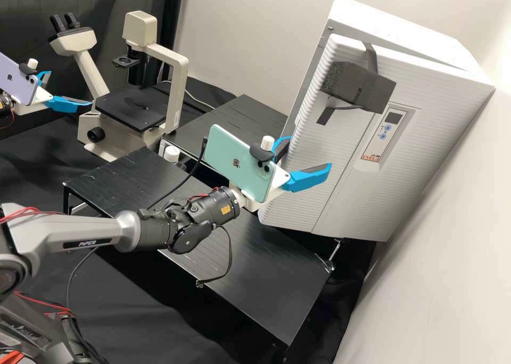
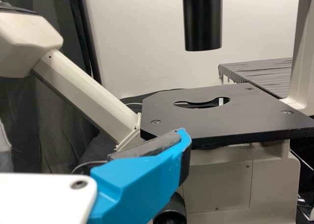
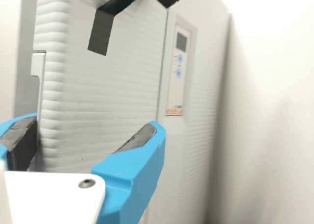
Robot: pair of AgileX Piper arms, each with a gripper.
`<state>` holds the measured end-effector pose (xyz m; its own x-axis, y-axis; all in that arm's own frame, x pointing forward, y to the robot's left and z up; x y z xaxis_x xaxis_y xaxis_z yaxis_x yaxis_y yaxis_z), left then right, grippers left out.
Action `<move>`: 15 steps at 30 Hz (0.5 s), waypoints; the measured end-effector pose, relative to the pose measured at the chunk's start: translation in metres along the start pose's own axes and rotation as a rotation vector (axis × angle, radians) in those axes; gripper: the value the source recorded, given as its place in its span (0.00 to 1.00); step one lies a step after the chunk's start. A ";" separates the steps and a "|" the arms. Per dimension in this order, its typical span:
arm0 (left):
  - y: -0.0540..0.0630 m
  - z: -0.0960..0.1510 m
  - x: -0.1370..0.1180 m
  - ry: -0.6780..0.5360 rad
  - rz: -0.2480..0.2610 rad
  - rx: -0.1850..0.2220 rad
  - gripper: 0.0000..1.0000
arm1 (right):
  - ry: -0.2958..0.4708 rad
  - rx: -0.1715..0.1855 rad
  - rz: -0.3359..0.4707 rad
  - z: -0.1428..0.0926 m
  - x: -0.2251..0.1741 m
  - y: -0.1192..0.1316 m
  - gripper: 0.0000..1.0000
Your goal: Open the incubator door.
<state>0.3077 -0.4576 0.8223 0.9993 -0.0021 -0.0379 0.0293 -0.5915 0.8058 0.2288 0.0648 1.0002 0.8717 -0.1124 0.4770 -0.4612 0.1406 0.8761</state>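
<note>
The white incubator (image 1: pixel 340 193) stands at the right, its ribbed door (image 1: pixel 303 135) facing the arms. My right gripper (image 1: pixel 302 160) is open at the door's left edge. In the right wrist view, that gripper (image 3: pixel 93 135) has one finger beside the edge of the door (image 3: pixel 117 76), near a pale handle strip (image 3: pixel 38 67), and the other before its face; contact cannot be told. My left gripper (image 1: pixel 68 91) stands open near the microscope, far from the incubator; in the left wrist view, this gripper (image 2: pixel 142 177) shows a blue finger below the microscope stage.
A microscope (image 1: pixel 178 87) with a black stage (image 2: pixel 221 116) stands at the back left. Black low tables (image 1: pixel 277 295) lie below the right arm. A dark foam block (image 1: pixel 356 84) is taped on the door. Beyond the incubator rises a pale wall (image 3: pixel 274 111).
</note>
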 end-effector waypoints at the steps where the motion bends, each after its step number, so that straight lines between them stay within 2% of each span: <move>1: 0.000 0.000 0.000 0.000 0.000 0.000 1.00 | -0.013 -0.023 0.011 0.001 -0.002 0.002 1.00; 3: 0.000 0.000 0.000 0.000 0.000 0.000 1.00 | -0.033 -0.048 0.025 0.001 -0.004 0.005 1.00; 4: 0.000 0.000 0.000 0.000 0.000 0.000 1.00 | -0.055 -0.071 0.030 0.002 -0.005 0.006 1.00; 8: 0.000 0.000 0.000 0.000 0.000 0.000 1.00 | -0.112 -0.078 0.052 0.003 -0.010 0.011 1.00; 9: 0.000 0.000 0.000 0.000 0.000 0.000 1.00 | -0.136 -0.070 0.061 0.003 -0.012 0.012 1.00; 13: 0.000 0.000 0.000 0.000 0.000 0.000 1.00 | -0.201 -0.002 0.089 0.004 -0.018 0.016 1.00; 14: 0.000 0.000 0.000 0.000 0.000 0.000 1.00 | -0.228 0.011 0.125 0.007 -0.021 0.016 1.00; 15: 0.000 0.000 0.000 0.000 0.000 0.000 1.00 | -0.250 0.039 0.146 0.010 -0.024 0.016 1.00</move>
<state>0.3077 -0.4576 0.8223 0.9993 -0.0021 -0.0379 0.0293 -0.5915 0.8058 0.1987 0.0600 1.0033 0.7298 -0.3338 0.5966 -0.5892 0.1354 0.7965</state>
